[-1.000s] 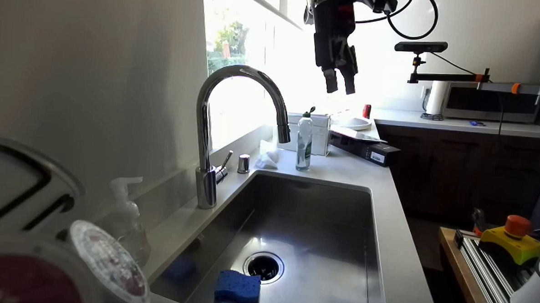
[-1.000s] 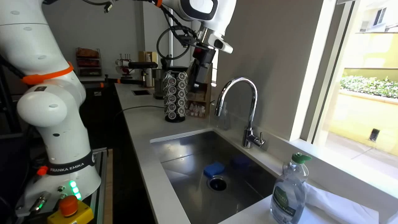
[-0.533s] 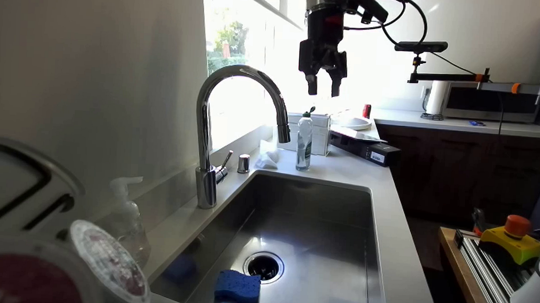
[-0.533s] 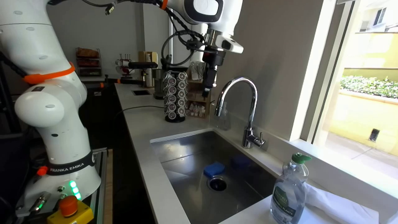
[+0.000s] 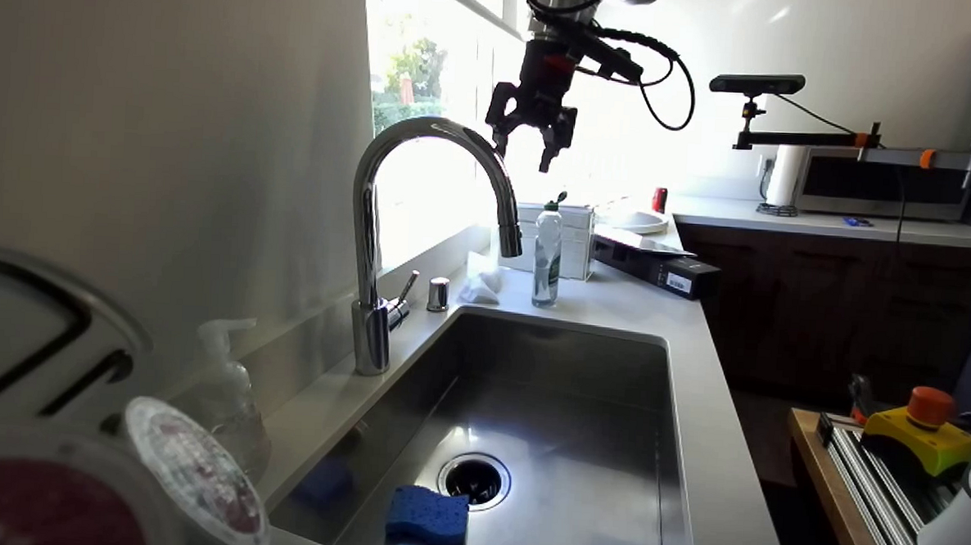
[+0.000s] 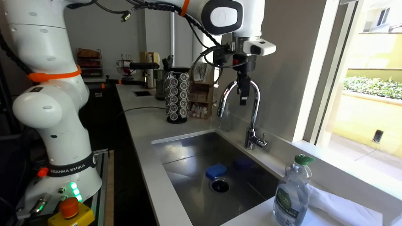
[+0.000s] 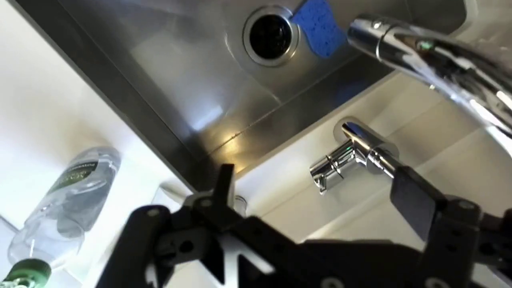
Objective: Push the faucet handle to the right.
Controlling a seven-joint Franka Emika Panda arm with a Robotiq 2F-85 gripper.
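Observation:
The faucet handle is a slim chrome lever on a short side stub low on the faucet. It shows in both exterior views [image 5: 408,285] [image 6: 263,137], pointing up, and end-on in the wrist view [image 7: 323,187]. The tall arched faucet spout [image 5: 438,129] rises beside it. My gripper [image 5: 522,156] is open and empty, pointing down at about the height of the spout's arch. In an exterior view the gripper [image 6: 243,101] overlaps the arch. In the wrist view the handle appears between the spread fingers [image 7: 314,171], well below them; one finger hides part of the spout tube.
The steel sink [image 5: 560,448] holds a blue sponge [image 5: 427,516]. A soap bottle [image 6: 290,194] stands on the counter beyond it. A chrome cap [image 5: 438,294] stands near the handle. The wall and window sill run close behind the faucet. A pump bottle [image 5: 234,409] stands beside it.
My arm has moved toward the faucet and the wall, and the gripper has turned and come down a little. The fingers stay open. The handle has not moved.

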